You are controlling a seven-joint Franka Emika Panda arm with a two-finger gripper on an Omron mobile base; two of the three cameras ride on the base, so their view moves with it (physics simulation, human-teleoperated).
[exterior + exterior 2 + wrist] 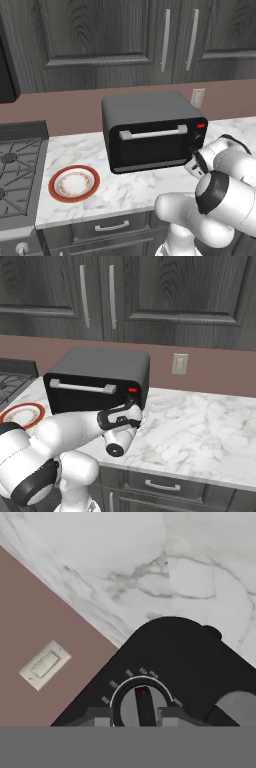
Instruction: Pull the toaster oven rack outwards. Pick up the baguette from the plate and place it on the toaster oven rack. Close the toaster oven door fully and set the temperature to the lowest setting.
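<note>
While the boxy black toaster oven [150, 131] with its dark grey top sits on the white marble counter [200, 421], its flat black door [150, 145] with the horizontal silver bar handle [152, 133] stands shut. At the oven's right front, below the small red light [201, 126], the two-finger gripper [137, 714] is open around a dark round knob [140, 704], one fingertip on each side of its ridge. Left of the oven, well apart from it, lies the round white plate [74, 183] with a red-orange rim, with no bread on it. A beige wall outlet [179, 364] sits on the backsplash behind.
</note>
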